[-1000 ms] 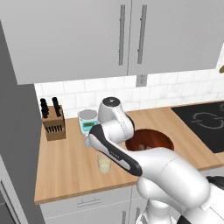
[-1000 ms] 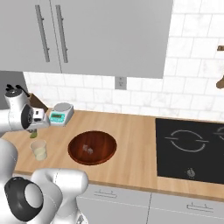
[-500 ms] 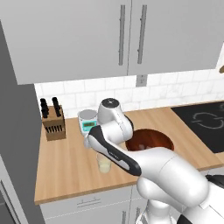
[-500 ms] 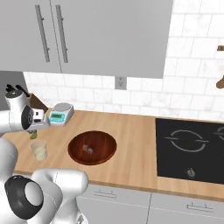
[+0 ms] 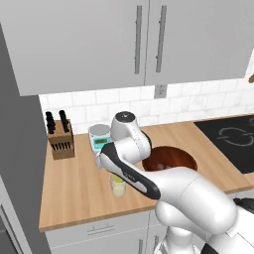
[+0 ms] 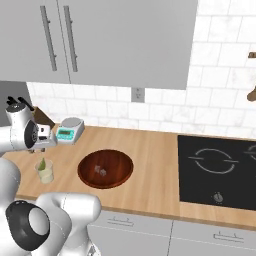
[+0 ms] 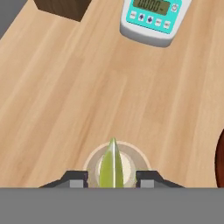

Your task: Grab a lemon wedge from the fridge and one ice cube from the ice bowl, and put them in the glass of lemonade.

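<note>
- Over the wooden counter (image 5: 79, 183), left of the hob: the gripper (image 7: 111, 178) hangs directly above the glass of lemonade (image 6: 44, 171). In the hand view its two finger tips stand apart, one either side of the lemon wedge (image 7: 112, 166), with a gap visible between each tip and the wedge; judged parted and no longer pinching, though whether the wedge is fully free cannot be told.
- Lemon wedge: yellow-green, upright on its edge, centred over the glass rim in the hand view; in the right base view it sits in the top of the glass, tip above the liquid.
- Ice bowl (image 6: 106, 168): dark wood, just right of the glass, apart from it. Two pale ice cubes lie near its middle; the ice cube (image 6: 102, 171) nearer the front is the likelier pick.
- Kitchen scale (image 7: 153, 19): white, teal display, behind the glass, well clear.
- Knife block (image 5: 60, 138): at the far left of the counter, not involved.
- Step in hand, judged: releasing the wedge. To do it well, let the fingers spread fully, then lift straight up so neither tip clips the rim or drags the wedge out, before swinging to the bowl.
</note>
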Tool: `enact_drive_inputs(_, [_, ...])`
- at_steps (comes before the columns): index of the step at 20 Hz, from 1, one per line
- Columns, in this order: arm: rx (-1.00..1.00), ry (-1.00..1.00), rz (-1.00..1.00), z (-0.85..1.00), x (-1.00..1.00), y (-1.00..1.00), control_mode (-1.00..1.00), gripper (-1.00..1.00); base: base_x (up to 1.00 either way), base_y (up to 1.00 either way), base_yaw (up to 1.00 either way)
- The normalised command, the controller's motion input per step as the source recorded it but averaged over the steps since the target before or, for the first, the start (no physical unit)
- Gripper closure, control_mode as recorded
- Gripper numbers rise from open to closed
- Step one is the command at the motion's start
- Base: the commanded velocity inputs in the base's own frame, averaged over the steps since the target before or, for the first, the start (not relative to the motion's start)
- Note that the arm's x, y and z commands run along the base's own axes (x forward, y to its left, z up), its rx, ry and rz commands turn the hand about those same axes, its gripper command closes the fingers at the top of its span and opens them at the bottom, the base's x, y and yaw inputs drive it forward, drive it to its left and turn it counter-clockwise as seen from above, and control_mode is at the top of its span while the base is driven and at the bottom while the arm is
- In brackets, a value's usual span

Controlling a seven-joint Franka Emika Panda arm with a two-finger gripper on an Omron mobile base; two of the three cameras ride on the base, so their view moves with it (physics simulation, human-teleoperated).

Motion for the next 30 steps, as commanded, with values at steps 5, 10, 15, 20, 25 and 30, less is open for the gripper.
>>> enact_drive_inputs(5, [0.00, 0.00, 0.00, 0.00, 0.00, 0.00, -1.00, -1.00, 0.00, 0.00, 0.00])
enact_drive_inputs(10, [0.00, -0.03, 0.00, 0.00, 0.00, 0.00, -1.00, -1.00, 0.00, 0.00, 0.00])
enact_drive_inputs(15, [0.01, -0.03, 0.00, 0.00, -0.01, -0.08, -1.00, -1.00, 0.00, 0.00, 0.00])
enact_drive_inputs(20, [0.04, -0.10, 0.00, 0.01, -0.24, -0.03, -1.00, -1.00, 0.00, 0.00, 0.00])
enact_drive_inputs(25, [0.05, -0.13, 0.00, 0.07, -0.36, -0.03, -1.00, -1.00, 0.00, 0.00, 0.00])
enact_drive_inputs(30, [0.04, -0.20, 0.00, 0.23, -0.60, -0.16, -1.00, -1.00, 0.00, 0.00, 0.00])
